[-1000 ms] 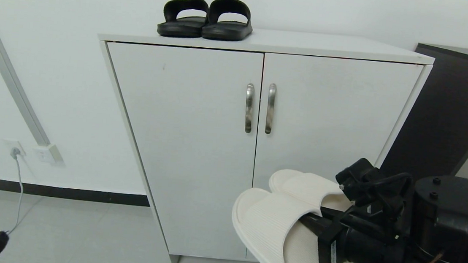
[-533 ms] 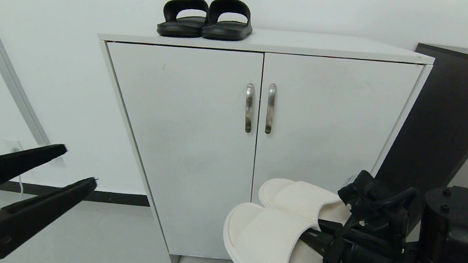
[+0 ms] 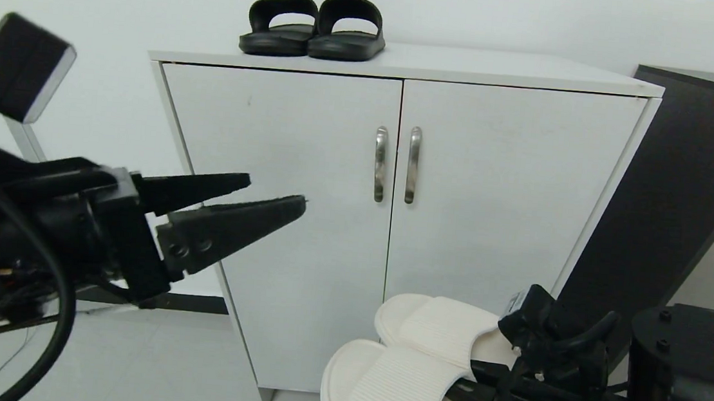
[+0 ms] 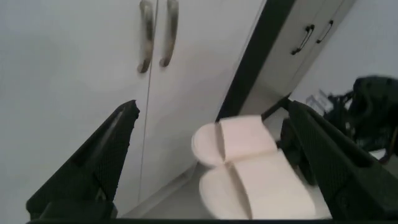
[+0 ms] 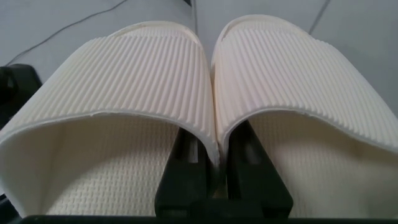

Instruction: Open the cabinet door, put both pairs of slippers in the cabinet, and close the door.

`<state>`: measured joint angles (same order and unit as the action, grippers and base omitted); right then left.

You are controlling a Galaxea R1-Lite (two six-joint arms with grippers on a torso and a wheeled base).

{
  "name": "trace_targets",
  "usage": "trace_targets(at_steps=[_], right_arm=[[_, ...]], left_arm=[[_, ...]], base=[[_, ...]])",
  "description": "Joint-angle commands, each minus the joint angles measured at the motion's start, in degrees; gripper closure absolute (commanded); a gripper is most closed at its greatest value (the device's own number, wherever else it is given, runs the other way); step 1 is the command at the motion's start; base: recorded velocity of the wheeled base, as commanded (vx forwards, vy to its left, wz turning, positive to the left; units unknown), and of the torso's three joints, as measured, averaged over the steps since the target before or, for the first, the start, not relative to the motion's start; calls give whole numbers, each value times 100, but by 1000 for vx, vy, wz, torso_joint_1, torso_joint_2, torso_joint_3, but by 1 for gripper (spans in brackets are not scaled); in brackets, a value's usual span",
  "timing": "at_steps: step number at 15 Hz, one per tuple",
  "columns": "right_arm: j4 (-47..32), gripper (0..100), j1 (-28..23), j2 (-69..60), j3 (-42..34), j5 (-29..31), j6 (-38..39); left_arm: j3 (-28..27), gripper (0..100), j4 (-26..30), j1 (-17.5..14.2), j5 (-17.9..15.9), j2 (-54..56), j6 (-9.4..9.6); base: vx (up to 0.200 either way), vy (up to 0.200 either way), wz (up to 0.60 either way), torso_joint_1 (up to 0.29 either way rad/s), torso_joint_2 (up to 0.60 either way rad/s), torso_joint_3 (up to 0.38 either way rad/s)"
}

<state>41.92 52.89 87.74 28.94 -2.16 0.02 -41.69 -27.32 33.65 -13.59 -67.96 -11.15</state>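
Left hand (image 3: pixel 277 192): released, fingers spread, nothing between them, apart from the cabinet (image 3: pixel 260 269). Right hand (image 3: pixel 489 383): clenched on the white slippers (image 3: pixel 407 360), one finger inside each strap, pinching the two inner strap walls together. The toes point away from the wrist, toward the cabinet's base.

Both doors shut. The left door handle (image 3: pixel 380 164) and right door handle (image 3: pixel 413 165) sit ahead of the left hand, off to its right and slightly higher. Black slippers (image 3: pixel 314 29) are on the cabinet top, well above and beyond the left hand, side by side, touching.

Handling, as a judgement: the white pair looks soft, light and floppy, with ribbed fabric, so the soles may sag; the strap pinch looks adequate. The black pair looks rubbery, stiffer and also light; best taken the same way, by the adjoining strap sides. The handles are slim, rigid, smooth metal bars; close across the bar and pull straight out.

Counts: two pairs, four slippers; two doors; two handles.
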Motion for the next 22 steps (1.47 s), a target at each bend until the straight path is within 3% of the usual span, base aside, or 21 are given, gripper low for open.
trace_targets(at_steps=[1, 6, 8, 10, 12, 15, 22], right_arm=[[18, 100, 81, 121, -2, -48, -2], [18, 100, 89, 174, -11, -48, -2], [9, 100, 98, 191, -11, -48, -2], [9, 100, 98, 200, -11, -48, -2], [18, 100, 116, 235, -11, -48, -2], [18, 100, 116, 244, -2, -39, -2], [26, 100, 116, 235, 6, -22, -11]], left_arm=[[-718, 0, 7, 406, -3, -736, -238], [-1482, 0, 7, 722, -47, -1747, -247], [-1763, 0, 16, 722, -548, -2107, -291], [-1948, 0, 7, 714, -943, -2265, -616], [-2229, 0, -1, 590, -1084, -2599, -845], [-2467, 0, -265, 599, -952, -2854, -915], [-2932, 0, -239, 573, 67, -3329, -871]], base=[[0, 0, 0, 0, 0, 0], [0, 0, 0, 0, 0, 0], [0, 0, 0, 0, 0, 0], [0, 0, 0, 0, 0, 0], [0, 0, 0, 0, 0, 0], [0, 0, 0, 0, 0, 0], [0, 0, 0, 0, 0, 0]])
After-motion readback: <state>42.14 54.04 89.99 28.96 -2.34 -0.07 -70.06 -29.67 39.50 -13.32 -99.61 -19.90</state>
